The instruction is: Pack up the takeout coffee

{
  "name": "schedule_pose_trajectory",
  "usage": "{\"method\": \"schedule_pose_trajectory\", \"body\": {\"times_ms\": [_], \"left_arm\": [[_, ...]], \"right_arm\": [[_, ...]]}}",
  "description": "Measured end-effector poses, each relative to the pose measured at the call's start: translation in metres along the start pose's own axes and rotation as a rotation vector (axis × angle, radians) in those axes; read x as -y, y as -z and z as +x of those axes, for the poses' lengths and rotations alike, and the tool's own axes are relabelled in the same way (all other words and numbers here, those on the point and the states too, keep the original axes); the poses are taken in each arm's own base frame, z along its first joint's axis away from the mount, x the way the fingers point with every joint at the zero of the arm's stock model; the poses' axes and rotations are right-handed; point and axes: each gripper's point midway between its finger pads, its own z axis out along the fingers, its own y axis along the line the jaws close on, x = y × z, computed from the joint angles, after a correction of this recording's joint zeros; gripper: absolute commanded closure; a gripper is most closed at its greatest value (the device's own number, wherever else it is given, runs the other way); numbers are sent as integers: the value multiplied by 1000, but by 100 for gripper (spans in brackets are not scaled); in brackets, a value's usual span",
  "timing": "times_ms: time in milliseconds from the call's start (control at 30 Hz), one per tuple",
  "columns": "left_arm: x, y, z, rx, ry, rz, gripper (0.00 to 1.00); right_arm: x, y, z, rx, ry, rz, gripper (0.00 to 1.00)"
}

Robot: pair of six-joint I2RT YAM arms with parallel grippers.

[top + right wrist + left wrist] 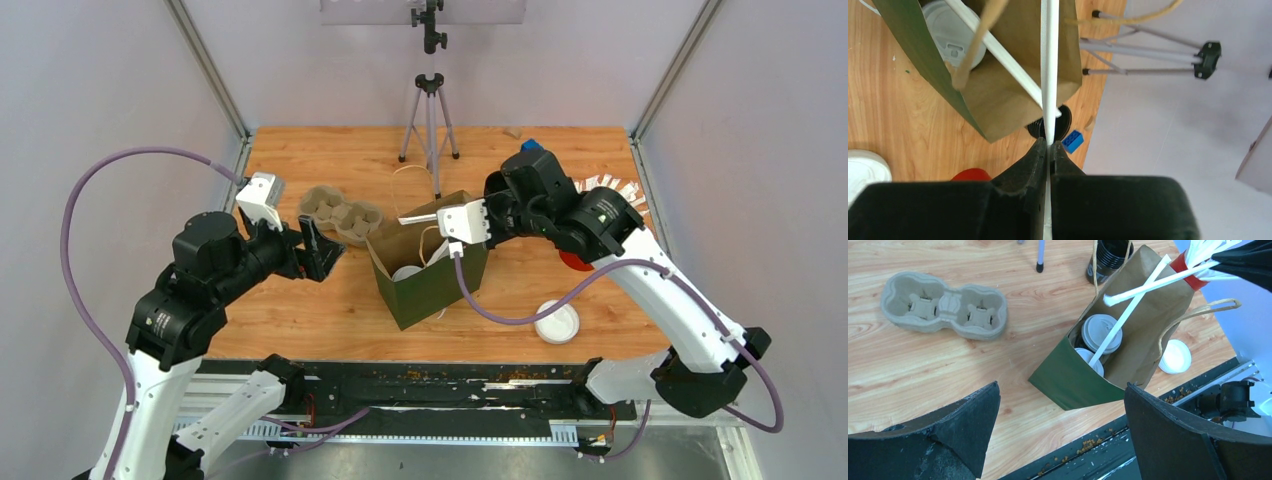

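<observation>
Right gripper (1049, 145), jaws pinched shut on a thin white wrapped straw (1049, 75), holds it over the open mouth of a paper bag (1068, 380). The bag is green outside and brown inside, and stands upright near the middle of the wooden table (300, 320).

Left gripper (322, 250) hangs with its jaws spread wide, holding nothing. It is to the left of the bag, near a moulded cardboard cup carrier (943, 305) lying on the table.

Inside the bag sits one lidded coffee cup (1101, 332), its round white lid plain in the left wrist view. A second lidded cup (1088, 356) sits right beside it, partly hidden behind the bag's near wall. Another white straw (1128, 310) leans in the bag, its lower end down among the cups.

A loose white lid (1175, 356) lies on the table just beside the bag. A stack of black lidless cups (1108, 255) stands behind the bag.

Judged from this, the main work looks done, since both coffees are in the bag. What seems left is to let the held straw down into the bag and draw the arm clear. Whether anything more is meant to go in cannot be told.
</observation>
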Motion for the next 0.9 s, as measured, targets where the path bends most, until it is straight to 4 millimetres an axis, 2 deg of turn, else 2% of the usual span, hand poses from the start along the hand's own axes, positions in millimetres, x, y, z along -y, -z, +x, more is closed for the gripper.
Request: {"method": "schedule_pose_trajectory", "body": {"times_ms": [267, 300, 367, 400, 767, 900], "left_arm": [[-2, 4, -2, 21, 5, -15, 0], [-3, 5, -2, 23, 5, -18, 0], [-3, 5, -2, 26, 4, -21, 0], [-4, 6, -3, 28, 4, -23, 0], [-7, 5, -2, 31, 5, -41, 0], [-7, 5, -3, 33, 5, -41, 0]], "right_arm": [[4, -28, -26, 82, 147, -63, 95], [4, -31, -28, 90, 159, -68, 91], [4, -34, -32, 109, 179, -75, 69], [6, -35, -34, 118, 187, -74, 63], [18, -33, -41, 143, 201, -18, 60], [23, -27, -41, 142, 143, 18, 50]]}}
